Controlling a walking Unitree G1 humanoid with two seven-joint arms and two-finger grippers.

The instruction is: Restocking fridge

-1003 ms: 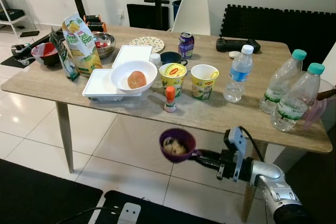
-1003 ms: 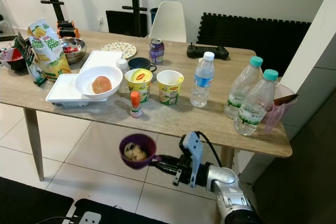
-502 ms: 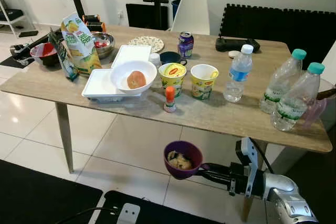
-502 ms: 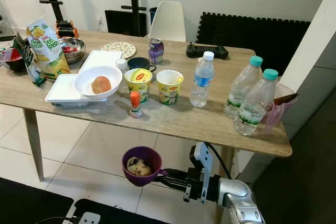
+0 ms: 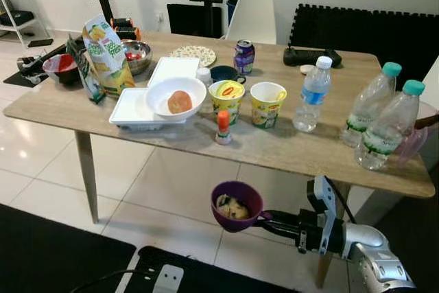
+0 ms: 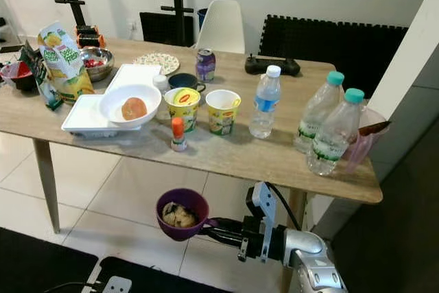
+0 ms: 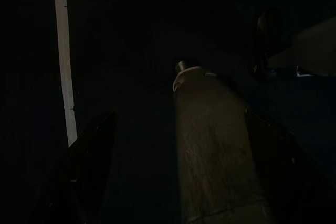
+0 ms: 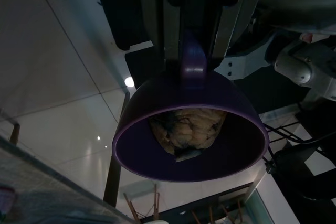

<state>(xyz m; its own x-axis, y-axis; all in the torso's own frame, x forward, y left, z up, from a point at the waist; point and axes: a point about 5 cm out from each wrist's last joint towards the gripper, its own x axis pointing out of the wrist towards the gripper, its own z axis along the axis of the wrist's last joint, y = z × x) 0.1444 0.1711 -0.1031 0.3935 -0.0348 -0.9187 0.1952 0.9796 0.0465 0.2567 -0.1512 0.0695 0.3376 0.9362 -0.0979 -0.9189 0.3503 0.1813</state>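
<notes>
My right gripper (image 5: 265, 219) is shut on the short handle of a purple bowl (image 5: 236, 205) and holds it level above the floor tiles, in front of and below the wooden table's (image 5: 295, 159) near edge. A brownish lump of food lies in the purple bowl (image 8: 191, 129), seen close in the right wrist view. On the table stand a water bottle (image 5: 308, 95), two larger bottles (image 5: 387, 128), two noodle cups (image 5: 227, 97), a can (image 5: 243, 57) and a white bowl (image 5: 175, 97) holding an orange fruit. My left arm hangs idle, and its wrist view is very dark.
A white tray (image 5: 134, 109), a snack bag (image 5: 106, 56), a steel bowl (image 5: 136, 54) and a red bowl (image 5: 58, 68) crowd the table's left part. A white chair (image 5: 252, 17) stands behind it. A black mat (image 5: 55, 252) lies on the floor near me.
My right gripper has carried the purple bowl slightly closer to me over the last second; it has barely moved in the last half second.
</notes>
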